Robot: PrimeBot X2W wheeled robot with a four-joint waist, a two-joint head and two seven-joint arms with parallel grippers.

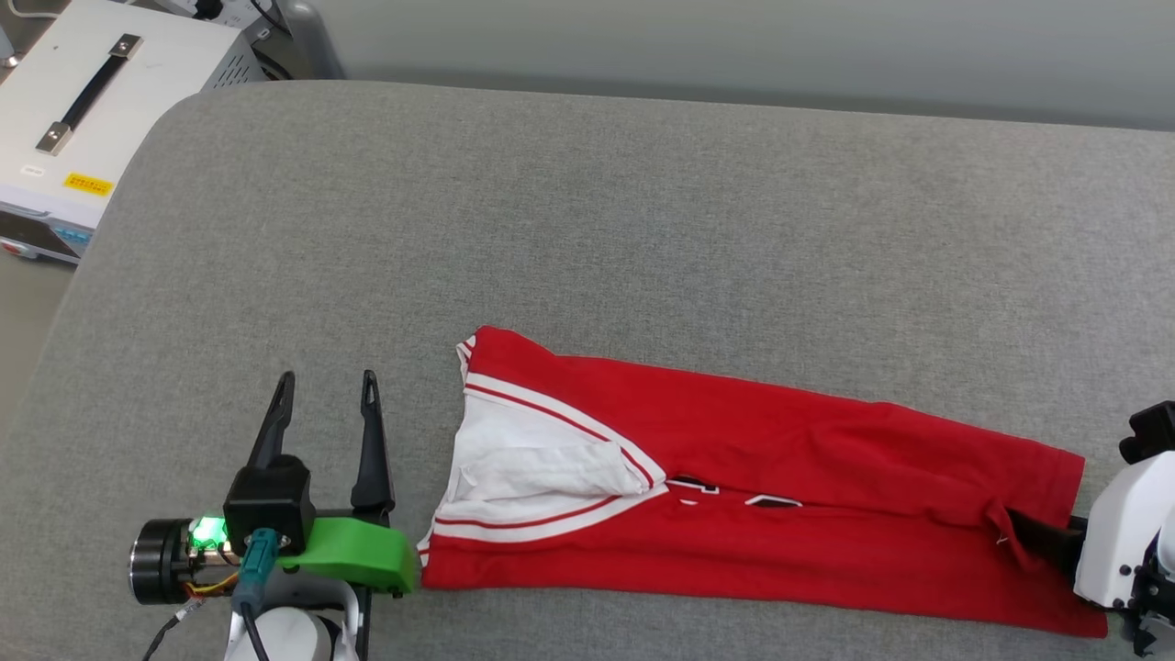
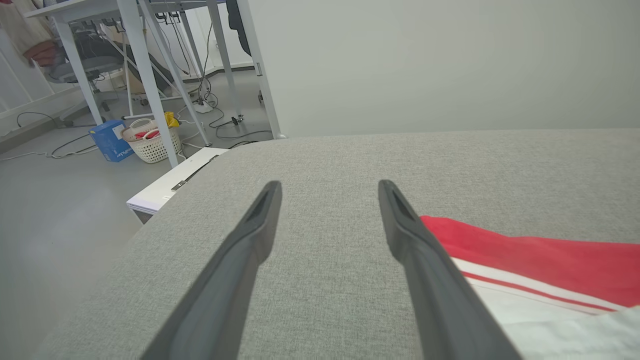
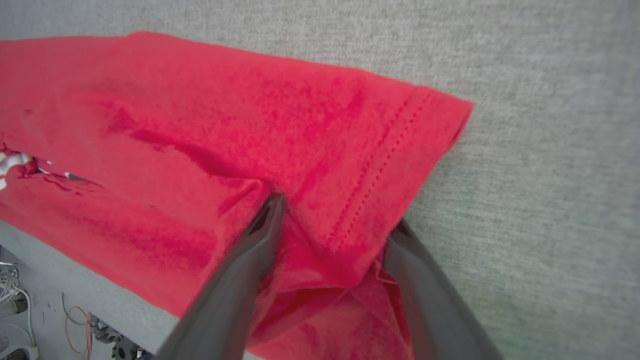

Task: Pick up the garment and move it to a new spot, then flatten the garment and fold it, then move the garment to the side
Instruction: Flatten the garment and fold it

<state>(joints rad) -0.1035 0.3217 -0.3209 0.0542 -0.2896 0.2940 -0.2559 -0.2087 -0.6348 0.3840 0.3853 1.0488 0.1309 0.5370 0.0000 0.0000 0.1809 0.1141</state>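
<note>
Garment (image 1: pixel 780 459): red jersey, folded lengthwise into a long narrow strip, lying along the near edge of the grey table (image 1: pixel 587 202). The white sleeve and striped trim are at the robot's left end and the stitched hem at the right end, with a sliver of chest lettering showing in the fold. Right gripper (image 3: pixel 337 212): at the hem end, jaws spread, a bunched corner of hem cloth between them but not pinched. The placement suggests a grasp for dragging the strip to the right. Left gripper (image 1: pixel 328 378): just beside the sleeve end, jaws spread wide and empty, held up above the table and pointing away from the cloth. Surroundings: white equipment case (image 1: pixel 83 101) beyond the table's far left corner. Step judged: mid-fold.
</note>
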